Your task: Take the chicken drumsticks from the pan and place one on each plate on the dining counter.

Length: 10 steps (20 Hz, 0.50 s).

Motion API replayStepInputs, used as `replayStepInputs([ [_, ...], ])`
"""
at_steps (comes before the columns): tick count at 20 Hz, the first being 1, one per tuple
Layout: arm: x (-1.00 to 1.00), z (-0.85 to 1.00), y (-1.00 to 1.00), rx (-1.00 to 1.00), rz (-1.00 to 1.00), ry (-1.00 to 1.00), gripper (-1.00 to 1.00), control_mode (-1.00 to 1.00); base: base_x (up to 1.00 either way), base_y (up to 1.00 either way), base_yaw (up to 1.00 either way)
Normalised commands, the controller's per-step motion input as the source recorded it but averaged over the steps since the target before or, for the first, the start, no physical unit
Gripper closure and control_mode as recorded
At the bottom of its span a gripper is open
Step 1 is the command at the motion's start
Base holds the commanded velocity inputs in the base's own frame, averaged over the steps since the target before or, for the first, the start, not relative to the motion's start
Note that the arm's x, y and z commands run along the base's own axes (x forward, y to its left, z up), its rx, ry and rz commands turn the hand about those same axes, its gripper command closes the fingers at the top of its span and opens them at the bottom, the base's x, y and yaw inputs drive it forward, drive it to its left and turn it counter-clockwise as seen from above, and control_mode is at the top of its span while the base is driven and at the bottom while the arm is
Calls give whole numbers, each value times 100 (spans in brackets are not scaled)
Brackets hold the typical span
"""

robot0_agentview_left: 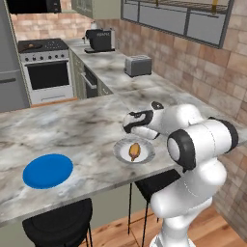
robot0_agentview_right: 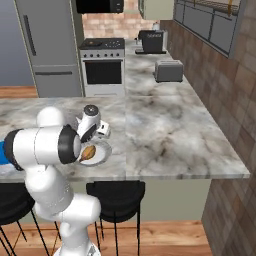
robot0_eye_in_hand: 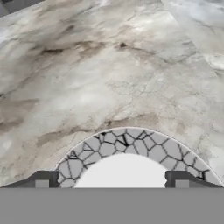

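Landmark: the grey plate (robot0_agentview_left: 146, 155) near the front edge of the dining counter (robot0_agentview_left: 72, 130) — every place below is given from it.
Drumstick on it: one drumstick (robot0_agentview_left: 134, 151) lies across the plate's middle, its thin end over the near rim.
Hand: the gripper (robot0_eye_in_hand: 112, 179) hangs just above the plate on its far side, jaws spread wide with nothing between them; the two tips stand to either side of the plate's crackled rim (robot0_eye_in_hand: 131, 142).
Blue plate: the blue plate (robot0_agentview_left: 48, 171) sits well to the left of the grey plate along the same counter, bare.
Pan: the pan (robot0_agentview_left: 30, 46) rests on the stove (robot0_agentview_left: 46, 67), far behind the grey plate across the kitchen; a small orange lump shows in it, too small to be sure of.
Risk, lifting off: a tip could catch the raised rim if the hand swings sideways before rising — that would drag the plate toward the counter edge.
Risk, drumstick: a knock to the plate could roll the drumstick off.
Risk, next trip: the second piece may be set on this plate instead of the blue one.
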Motion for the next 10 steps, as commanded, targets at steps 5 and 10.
replayStepInputs([
  [5,-100,100,-46,0,4,0,-100,-100,0,0,0],
  [10,-100,100,-38,-3,0,0,-100,-100,0,0,0],
])
